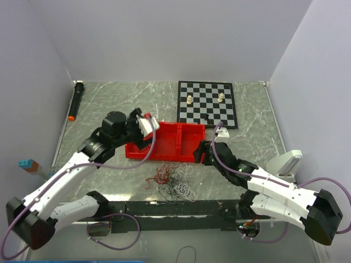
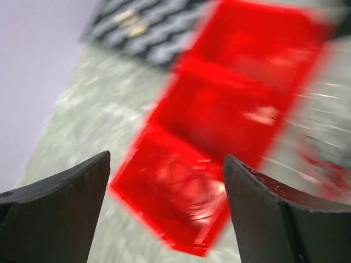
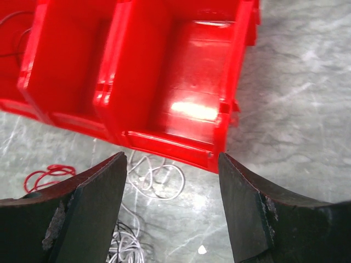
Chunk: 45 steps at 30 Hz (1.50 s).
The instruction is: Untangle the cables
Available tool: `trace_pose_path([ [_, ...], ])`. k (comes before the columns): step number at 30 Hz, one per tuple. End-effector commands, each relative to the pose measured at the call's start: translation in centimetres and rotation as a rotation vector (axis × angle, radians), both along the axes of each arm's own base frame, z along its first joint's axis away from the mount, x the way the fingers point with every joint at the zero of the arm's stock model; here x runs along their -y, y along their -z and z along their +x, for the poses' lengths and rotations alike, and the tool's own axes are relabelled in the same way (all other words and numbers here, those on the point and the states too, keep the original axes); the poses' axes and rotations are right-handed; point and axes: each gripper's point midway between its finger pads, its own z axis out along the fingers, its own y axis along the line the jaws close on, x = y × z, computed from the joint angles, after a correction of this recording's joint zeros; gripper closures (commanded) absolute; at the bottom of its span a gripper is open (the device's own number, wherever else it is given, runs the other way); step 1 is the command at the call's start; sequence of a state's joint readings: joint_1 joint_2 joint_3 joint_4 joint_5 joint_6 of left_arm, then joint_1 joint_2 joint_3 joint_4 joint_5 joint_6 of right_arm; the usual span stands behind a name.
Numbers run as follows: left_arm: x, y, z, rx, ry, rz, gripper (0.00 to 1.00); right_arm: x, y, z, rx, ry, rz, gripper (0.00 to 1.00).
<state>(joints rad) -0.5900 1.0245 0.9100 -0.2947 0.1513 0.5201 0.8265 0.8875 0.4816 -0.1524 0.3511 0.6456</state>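
The cables lie in a loose tangle (image 1: 173,183) on the table just in front of a red divided bin (image 1: 164,143): red loops (image 1: 159,176) on the left, black and white ones (image 1: 184,190) to the right. My left gripper (image 1: 148,130) is open and empty above the bin's left end. Its wrist view is blurred; the bin's near compartment (image 2: 181,186) seems to hold dark strands. My right gripper (image 1: 202,152) is open and empty over the bin's right front corner. Its view shows white cable (image 3: 153,175), red cable (image 3: 46,175) and the empty right compartment (image 3: 197,82).
A chessboard (image 1: 207,104) with two pale pieces (image 1: 189,100) lies behind the bin. A black marker with an orange tip (image 1: 75,101) lies at the far left. A white object (image 1: 285,163) sits at the right edge, and a blue and orange object (image 1: 27,164) at the left.
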Motion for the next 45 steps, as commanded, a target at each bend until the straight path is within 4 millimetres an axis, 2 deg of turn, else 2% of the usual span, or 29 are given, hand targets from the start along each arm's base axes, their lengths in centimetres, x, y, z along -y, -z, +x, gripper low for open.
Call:
trace_pose_path([
  [1, 3.1, 5.8, -9.5, -0.285, 0.428, 0.067, 0.16, -1.4, -1.0, 0.1, 0.049, -0.077, 0.05, 0.26],
  [4, 3.5, 8.6, -10.8, -0.346, 0.481, 0.096, 0.18, -2.2, -1.2, -0.3, 0.057, -0.133, 0.06, 0.27],
  [7, 4.4, 10.3, -11.6, -0.391, 0.543, 0.12, 0.2, -2.3, -1.2, -0.6, 0.06, -0.163, 0.053, 0.27],
  [10, 5.4, 11.7, -11.8, -0.469, 0.565, 0.128, 0.28, -2.2, -0.8, -0.9, 0.056, -0.174, 0.049, 0.27],
  [15, 7.4, 12.0, -11.8, -0.464, 0.599, 0.107, 0.35, -2.2, -0.2, -1.3, 0.043, -0.183, 0.054, 0.28],
  [18, 8.2, 12.3, -11.6, -0.476, 0.592, 0.099, 0.43, -2.2, 0.0, -1.4, 0.042, -0.188, 0.051, 0.28],
  [20, 8.3, 12.7, -11.6, -0.479, 0.591, 0.108, 0.47, -2.2, 0.0, -1.4, 0.044, -0.196, 0.049, 0.28],
  [24, 8.0, 13.8, -11.9, -0.494, 0.592, 0.137, 0.61, -2.4, -0.1, -1.5, 0.053, -0.216, 0.051, 0.28],
  [28, 7.2, 14.4, -11.4, -0.453, 0.566, 0.179, 0.81, -3.0, -0.3, -2.0, 0.06, -0.266, 0.058, 0.28],
  [30, 6.8, 14.5, -11.4, -0.445, 0.552, 0.193, 0.85, -3.3, -0.3, -2.4, 0.053, -0.3, 0.06, 0.28],
  [31, 6.7, 14.5, -11.4, -0.445, 0.551, 0.194, 0.86, -3.8, -0.8, -2.3, 0.073, -0.32, 0.077, 0.28],
  [35, 6.6, 13.8, -11.3, -0.423, 0.541, 0.185, 0.99, -5.7, -0.8, -3.8, 0.04, -0.451, 0.089, 0.27],
  [38, 6.9, 12.5, -10.7, -0.389, 0.527, 0.167, 0.99, -6.8, -0.6, -5.4, 0.008, -0.542, 0.089, 0.26],
  [41, 7.5, 10.0, -10.5, -0.377, 0.522, 0.128, 0.99, -8.2, -0.5, -7.4, -0.014, -0.653, 0.094, 0.24],
  [43, 8.0, 7.7, -10.3, -0.367, 0.522, 0.093, 0.99, -8.6, 0.9, -8.9, -0.074, -0.723, 0.07, 0.23],
  [45, 8.1, 6.4, -10.5, -0.37, 0.524, 0.075, 0.99, -8.9, 1.9, -9.5, -0.127, -0.742, 0.04, 0.23],
])
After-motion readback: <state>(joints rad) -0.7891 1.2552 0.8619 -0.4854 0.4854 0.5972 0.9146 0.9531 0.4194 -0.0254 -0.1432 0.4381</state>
